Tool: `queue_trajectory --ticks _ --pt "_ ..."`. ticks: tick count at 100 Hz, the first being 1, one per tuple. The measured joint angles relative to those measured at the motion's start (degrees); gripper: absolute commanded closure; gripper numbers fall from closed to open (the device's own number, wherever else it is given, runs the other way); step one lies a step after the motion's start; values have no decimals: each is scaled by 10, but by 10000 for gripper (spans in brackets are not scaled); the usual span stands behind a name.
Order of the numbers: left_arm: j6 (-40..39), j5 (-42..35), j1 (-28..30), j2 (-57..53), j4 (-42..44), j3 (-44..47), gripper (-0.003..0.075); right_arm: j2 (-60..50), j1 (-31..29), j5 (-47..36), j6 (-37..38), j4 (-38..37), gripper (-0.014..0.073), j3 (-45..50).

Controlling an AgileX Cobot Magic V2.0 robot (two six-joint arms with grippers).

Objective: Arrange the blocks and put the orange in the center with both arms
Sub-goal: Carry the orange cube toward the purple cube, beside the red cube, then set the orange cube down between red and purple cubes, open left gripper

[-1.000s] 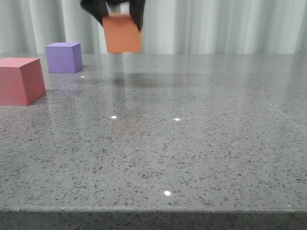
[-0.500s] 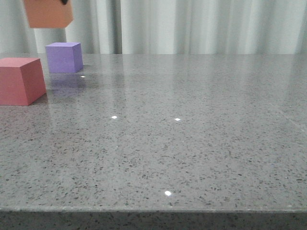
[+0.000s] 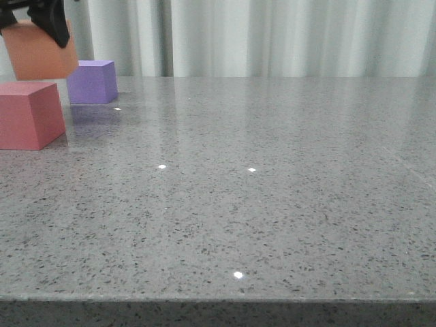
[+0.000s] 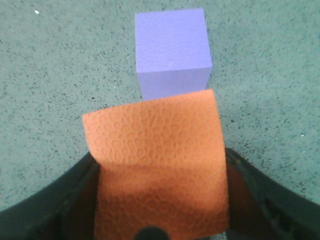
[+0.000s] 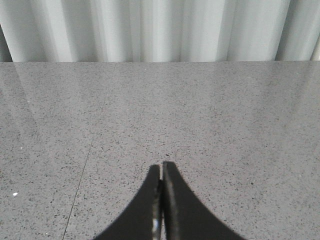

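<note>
Three cubes sit at the far left of the grey worktop (image 3: 272,204). The left claw (image 4: 160,200) pinches the orange cube (image 3: 41,58) above the worktop, between the pinkish-red cube (image 3: 27,114) nearer and the purple cube (image 3: 92,82) farther. The right claw (image 5: 161,172) hangs over bare worktop, fingers pressed together.

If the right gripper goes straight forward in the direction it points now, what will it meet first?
Probably nothing on the table: ahead of the shut right gripper only bare grey surface shows, up to the curtain behind the far edge. Depth is hard to judge.
</note>
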Motion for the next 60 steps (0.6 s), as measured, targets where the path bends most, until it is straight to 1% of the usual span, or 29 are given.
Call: queue_trajectory --ticks 31,49,54,60 --pt "10 -19 0 50 -2 4 489 0 0 0 0 0 662 0" --pt "12 -21 0 62 -5 6 489 0 0 0 0 0 662 0" --pt "15 -21 0 62 -5 6 482 0 0 0 0 0 662 0" --pt "27 -21 0 63 -12 6 440 0 0 0 0 0 662 0"
